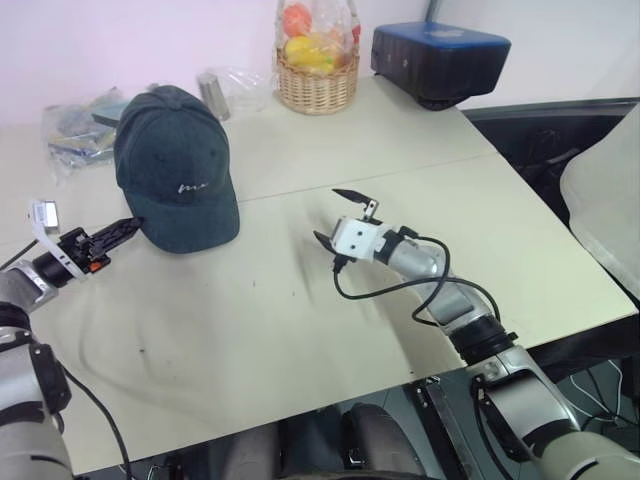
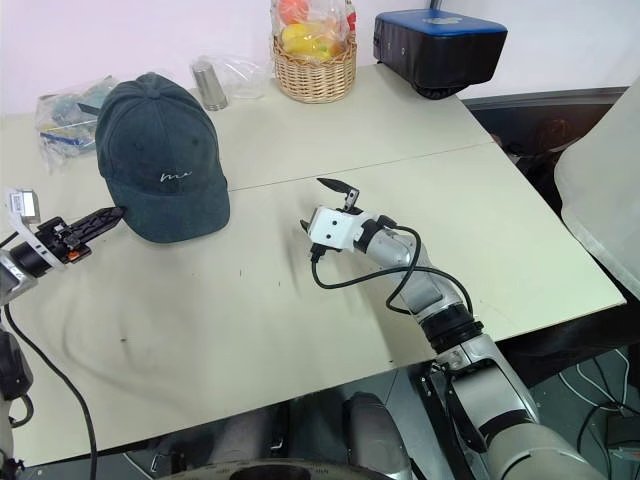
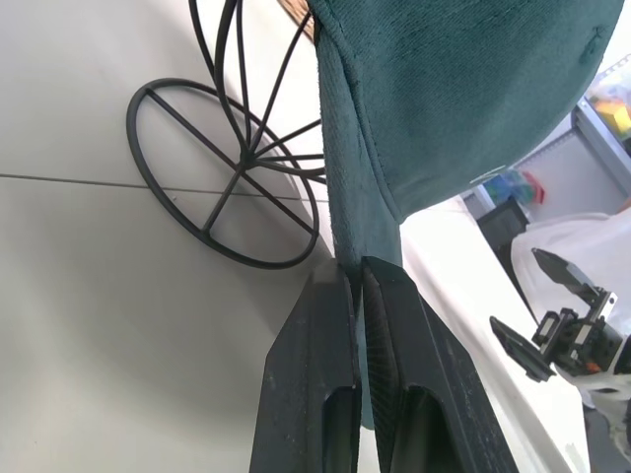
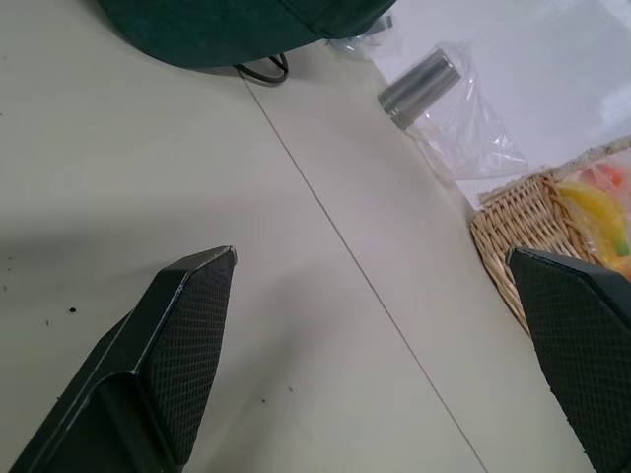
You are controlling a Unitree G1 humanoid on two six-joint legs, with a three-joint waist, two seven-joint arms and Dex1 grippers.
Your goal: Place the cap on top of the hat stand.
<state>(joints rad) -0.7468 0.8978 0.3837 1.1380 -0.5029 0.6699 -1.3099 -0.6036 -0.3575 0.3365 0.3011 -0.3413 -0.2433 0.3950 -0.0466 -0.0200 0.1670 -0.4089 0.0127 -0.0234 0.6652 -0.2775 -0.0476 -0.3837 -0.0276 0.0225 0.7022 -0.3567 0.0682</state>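
The dark teal cap (image 1: 175, 165) with white cursive stitching sits over the hat stand (image 3: 232, 148) at the back left of the table. The stand's black wire hoops and ring base show under the cap in the left wrist view. My left gripper (image 1: 130, 228) reaches in level from the left and is shut on the cap's lower edge; teal fabric (image 3: 367, 256) runs between its fingers. My right gripper (image 1: 330, 217) hovers open over the middle of the table, to the right of the cap and apart from it, with nothing between its fingers (image 4: 187, 325).
A wicker basket (image 1: 317, 85) of fruit stands at the back. A dark blue box (image 1: 440, 60) is to its right, and a metal can (image 1: 213, 95) in clear plastic to its left. Plastic bags (image 1: 75, 125) lie behind the cap. The table's edge (image 1: 560, 215) runs along the right.
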